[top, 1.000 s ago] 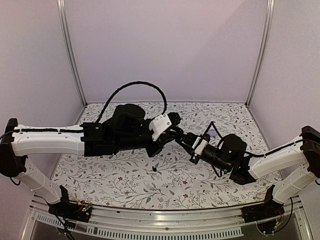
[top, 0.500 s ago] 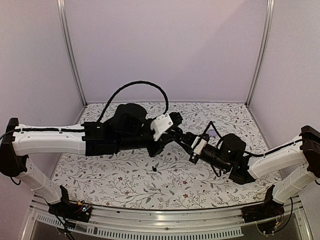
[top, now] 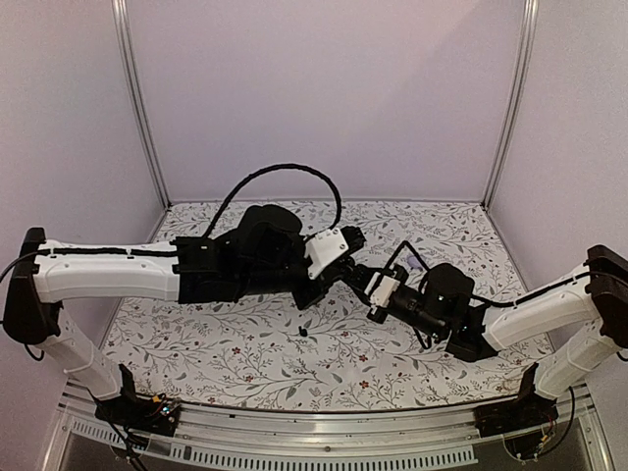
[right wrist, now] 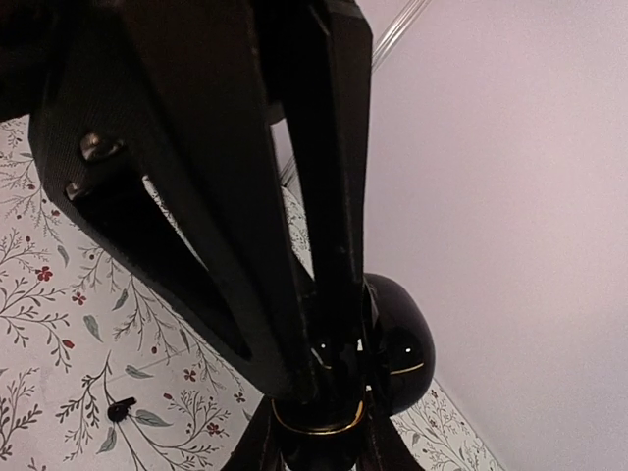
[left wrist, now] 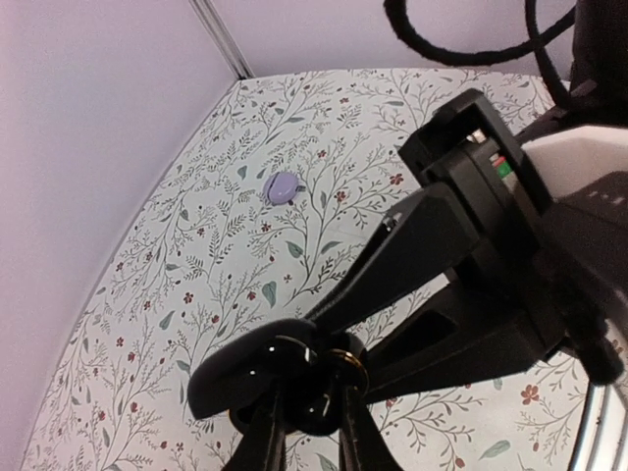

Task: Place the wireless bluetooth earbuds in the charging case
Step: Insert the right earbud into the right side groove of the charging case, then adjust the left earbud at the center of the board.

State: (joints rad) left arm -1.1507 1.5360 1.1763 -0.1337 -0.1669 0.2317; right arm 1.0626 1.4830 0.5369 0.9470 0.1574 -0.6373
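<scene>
Left gripper (left wrist: 306,417) (jaws pinched) holds charging case (left wrist: 245,371) against right gripper (right wrist: 319,446).

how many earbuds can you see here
1 clearly: a tiny black earbud lying loose on the patterned cloth, nearer the arm bases than the charging case. The other may be hidden in or behind the case.

Soft even light, faint shadows; wrist views blurred close-up; glints on charging case (right wrist: 397,348).
</scene>
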